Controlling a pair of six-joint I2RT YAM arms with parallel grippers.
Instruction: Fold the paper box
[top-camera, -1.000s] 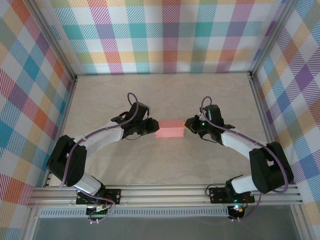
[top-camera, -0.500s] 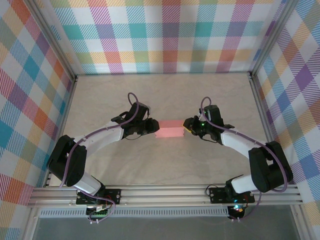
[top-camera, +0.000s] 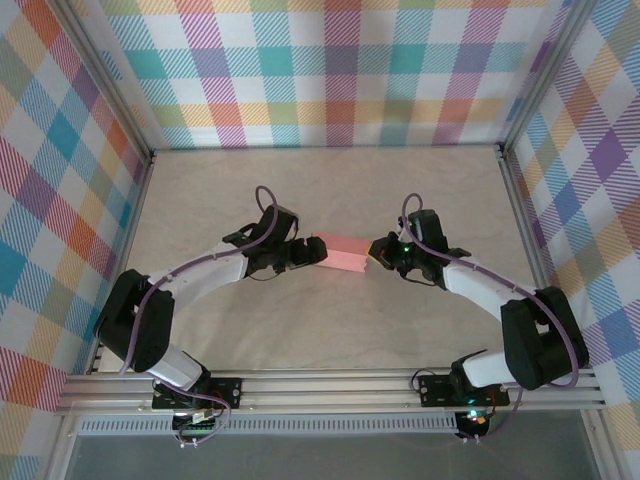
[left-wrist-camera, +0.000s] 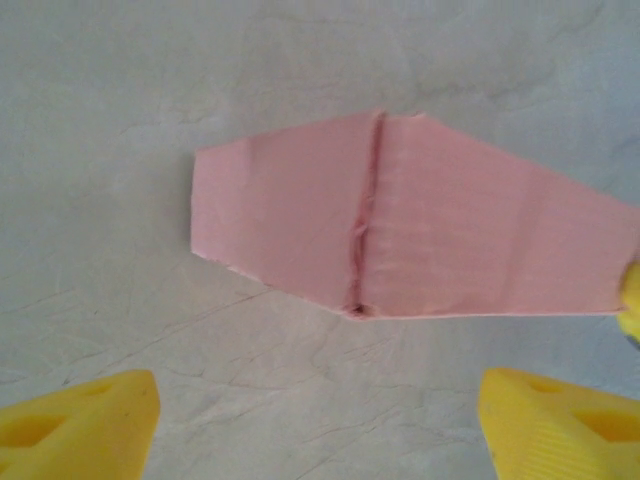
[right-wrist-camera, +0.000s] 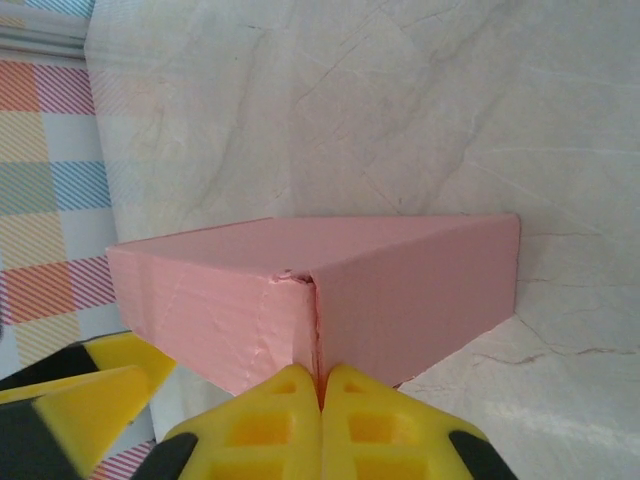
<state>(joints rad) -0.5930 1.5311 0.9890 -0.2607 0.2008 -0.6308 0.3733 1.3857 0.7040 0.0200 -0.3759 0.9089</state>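
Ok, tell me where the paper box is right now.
In the top external view the paper box sits in the middle of the table, between the left gripper at its left end and the right gripper at its right end.

paper box (left-wrist-camera: 400, 240) runs off the left wrist view's right edge.

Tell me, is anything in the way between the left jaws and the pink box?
No, nothing visible is. Just bare table lies between the open left gripper and the paper box.

The pale marbled table (top-camera: 330, 330) bears a salmon-pink paper box (top-camera: 341, 255) near its middle.
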